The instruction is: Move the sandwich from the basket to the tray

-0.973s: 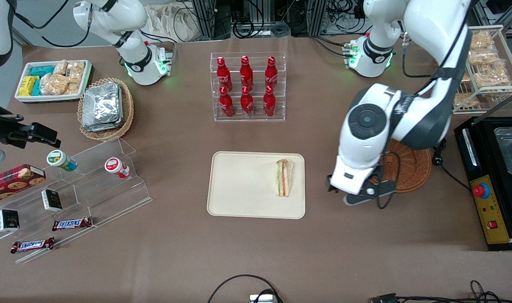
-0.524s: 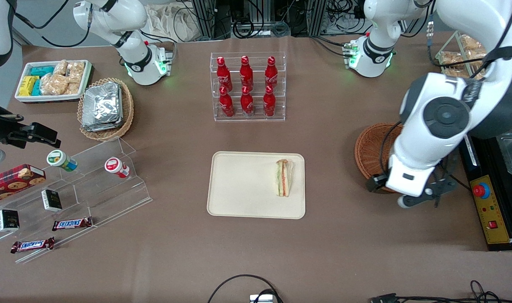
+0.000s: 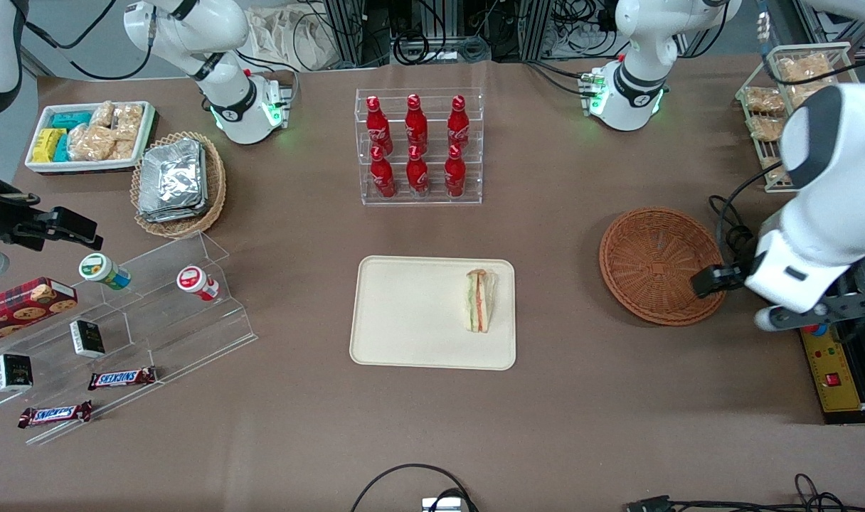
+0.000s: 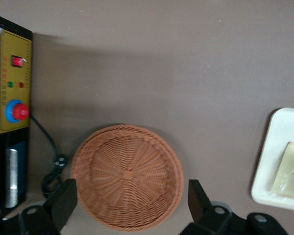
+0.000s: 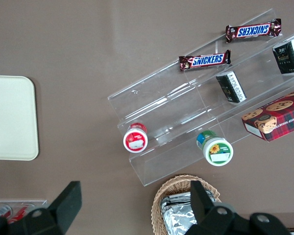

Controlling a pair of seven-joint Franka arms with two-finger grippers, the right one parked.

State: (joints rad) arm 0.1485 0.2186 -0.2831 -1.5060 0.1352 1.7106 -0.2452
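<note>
I read the job as done in substance: the sandwich lies on the tray, close to the tray edge that faces the basket, and the basket itself holds nothing. So the step in hand, as I judge it, is pulling the working arm clear without disturbing anything.

My hand hangs above the worktop at the working arm's end, over the basket's rim on the side nearest the yellow control box. Its two fingers stand wide apart and grip nothing; through the wrist camera I see the bare wicker between them.

To do this well, I want to gain height first and only then swing away. The black cable loops close to the wrist, and the red stop button on the control box sits near the hand's path, so a low sideways sweep could snag the one or knock the other. The wire rack of snack bags at the corner of the worktop stands close to the arm's elbow, so I would keep the elbow tucked.

I leave the sandwich alone; it sits flat and looks settled, though near the rim.
</note>
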